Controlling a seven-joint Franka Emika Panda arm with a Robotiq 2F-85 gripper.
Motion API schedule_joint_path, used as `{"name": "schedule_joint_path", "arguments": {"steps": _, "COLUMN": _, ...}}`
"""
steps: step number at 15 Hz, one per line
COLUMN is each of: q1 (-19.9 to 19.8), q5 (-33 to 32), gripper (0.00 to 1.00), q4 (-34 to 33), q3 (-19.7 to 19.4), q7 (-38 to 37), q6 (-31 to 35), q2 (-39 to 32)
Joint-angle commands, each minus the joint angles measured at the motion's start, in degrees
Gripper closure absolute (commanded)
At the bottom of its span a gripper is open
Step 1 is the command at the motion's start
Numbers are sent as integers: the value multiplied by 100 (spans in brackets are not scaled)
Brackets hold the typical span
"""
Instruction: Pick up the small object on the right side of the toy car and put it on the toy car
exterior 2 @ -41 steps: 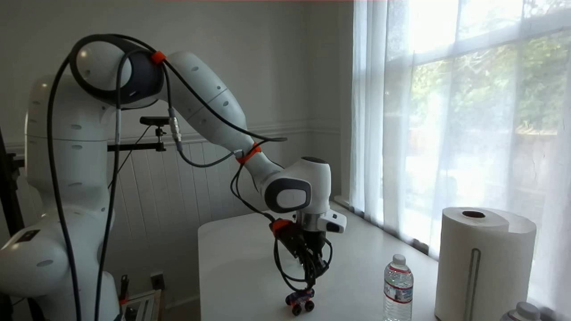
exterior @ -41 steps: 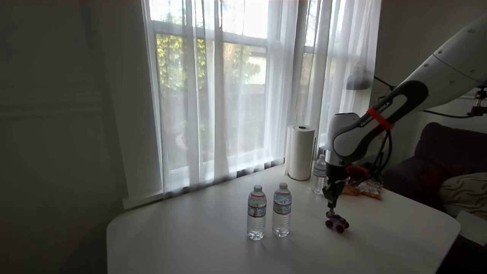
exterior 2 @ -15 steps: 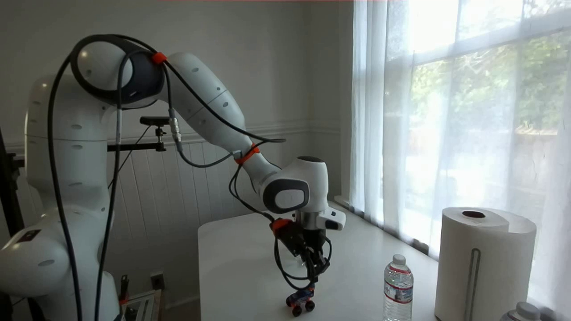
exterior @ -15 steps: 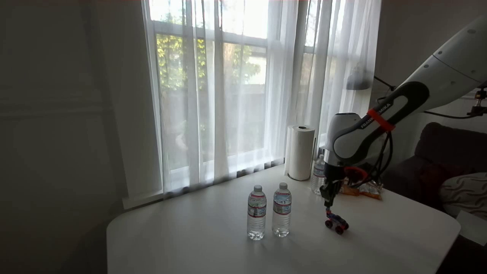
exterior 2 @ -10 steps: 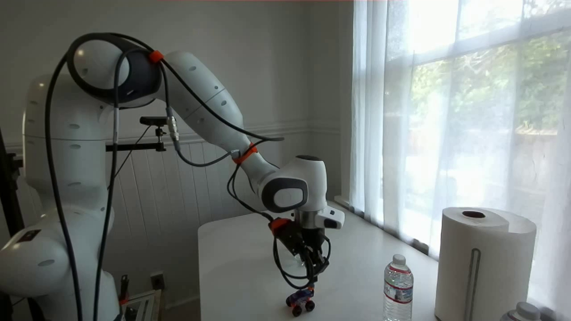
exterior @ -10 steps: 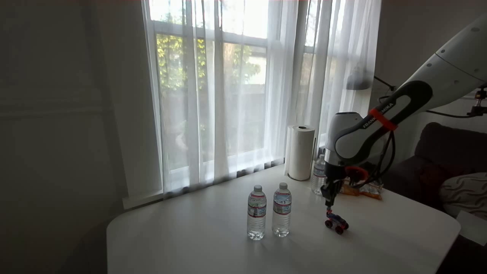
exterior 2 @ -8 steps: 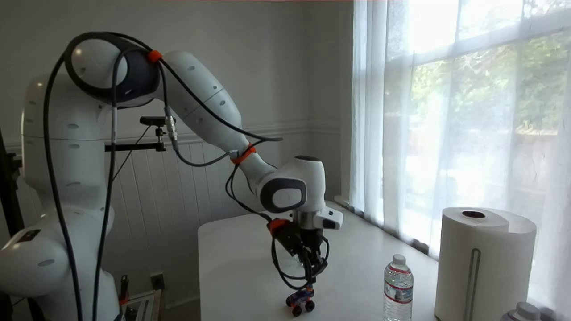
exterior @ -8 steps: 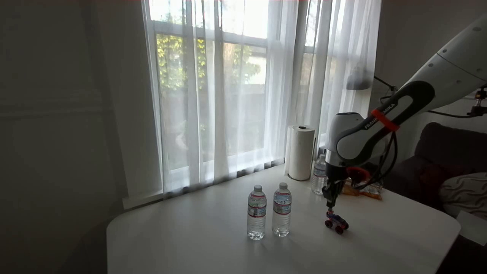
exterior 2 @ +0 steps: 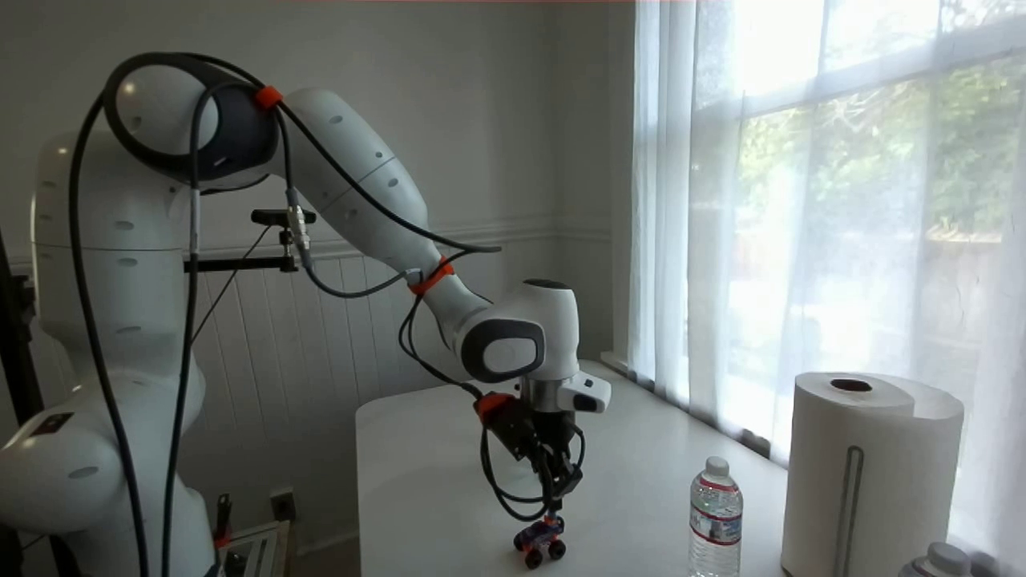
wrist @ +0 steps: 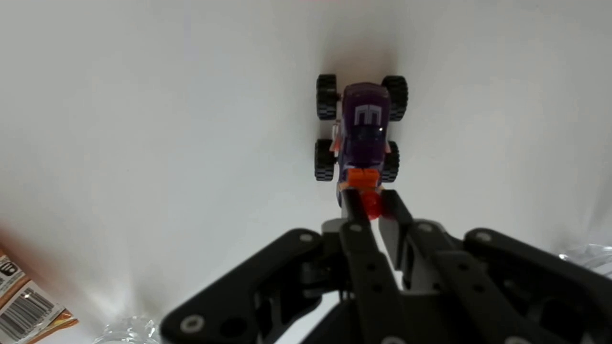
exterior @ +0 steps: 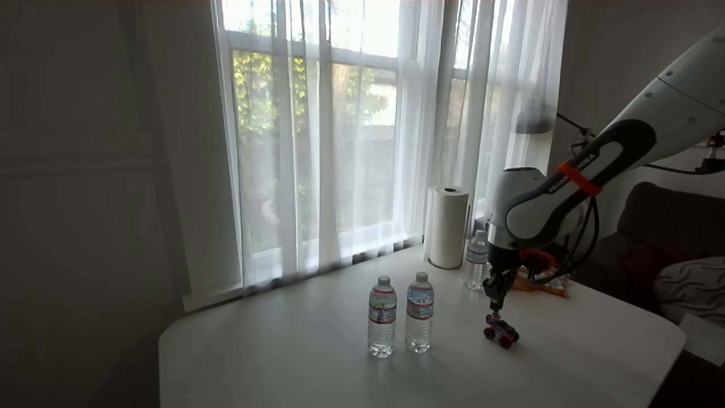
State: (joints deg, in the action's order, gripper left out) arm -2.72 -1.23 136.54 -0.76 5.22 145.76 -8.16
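Note:
The toy car (wrist: 366,129) is dark purple with black wheels and an orange rear part. It stands on its wheels on the white table (exterior: 283,351). It also shows in both exterior views (exterior: 501,333) (exterior 2: 539,542). My gripper (wrist: 372,197) points down over the car's rear end, its fingers nearly closed. A small red round object (wrist: 371,206) sits between the fingertips and seems gripped by them. In both exterior views my gripper (exterior: 496,309) (exterior 2: 554,506) is just above the car's rear. Whether the red object touches the car I cannot tell.
Two water bottles (exterior: 382,317) (exterior: 419,311) stand beside the car. A third bottle (exterior: 476,258), a paper towel roll (exterior: 447,226) and an orange snack packet (exterior: 552,286) are farther back. The packet (wrist: 24,306) also shows in the wrist view.
Over the last second my gripper has shifted slightly, to the right in one exterior view's frames and left in the other's, over the car's rear. The toy car has not visibly moved.

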Motion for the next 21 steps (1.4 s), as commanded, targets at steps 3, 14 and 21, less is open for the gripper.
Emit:
{"name": "schedule_joint_path", "arguments": {"steps": 3, "q1": 49, "q5": -17, "gripper": 97, "q4": 164, "q3": -27, "q7": -154, "q6": 70, "q2": 175}}
{"name": "schedule_joint_path", "arguments": {"steps": 14, "q1": 24, "q5": 126, "gripper": 97, "q4": 99, "q3": -17, "q7": -203, "q6": 157, "q2": 66}}
{"name": "schedule_joint_path", "arguments": {"steps": 21, "q1": 25, "q5": 171, "gripper": 97, "q4": 88, "q3": -20, "q7": -193, "q6": 177, "q2": 25}}
